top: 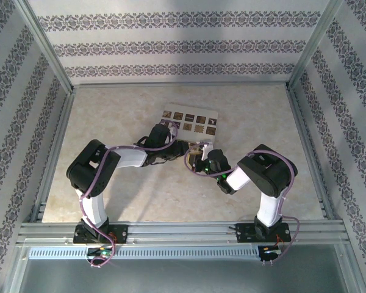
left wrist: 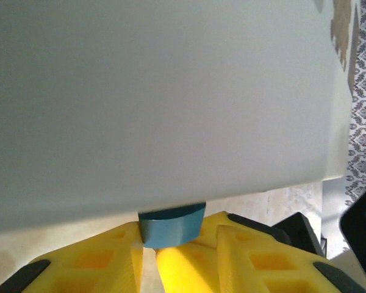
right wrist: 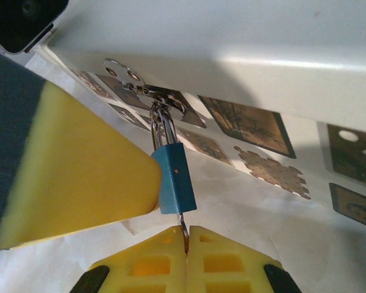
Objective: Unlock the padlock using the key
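Between the pressed-together fingertips of my right gripper sits the key, its blade up in the bottom of the blue padlock. My left gripper flanks the lock body; pinching or slack, I cannot tell. I judge it small, rigid, smooth and free-swinging, best held across its flat sides. It hangs from the hasp of the white box, whose contents are hidden.

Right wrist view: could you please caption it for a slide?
Right pincer grips the key inserted under the hanging blue padlock.
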